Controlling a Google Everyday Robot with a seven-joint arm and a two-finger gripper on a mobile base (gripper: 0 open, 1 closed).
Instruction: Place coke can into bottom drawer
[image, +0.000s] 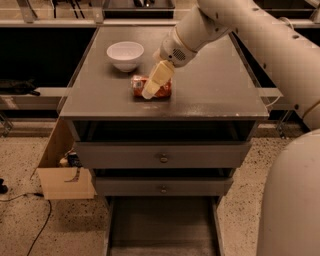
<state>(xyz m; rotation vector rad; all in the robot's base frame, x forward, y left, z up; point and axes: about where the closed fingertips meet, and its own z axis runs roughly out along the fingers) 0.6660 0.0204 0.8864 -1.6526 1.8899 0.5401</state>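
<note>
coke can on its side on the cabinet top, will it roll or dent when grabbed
The coke can lies on its side, so a sideways nudge would probably roll it. It looks small, so likely light and easily dented. The end effector hangs directly over it.

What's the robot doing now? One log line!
gripper: over coke can | coke can: lying on cabinet top | bottom drawer: open, can not inside

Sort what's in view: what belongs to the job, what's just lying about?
Job: can on the cabinet top; open bottom drawer; tool over the can.
Idle: bowl; two upper drawers; box.
</note>
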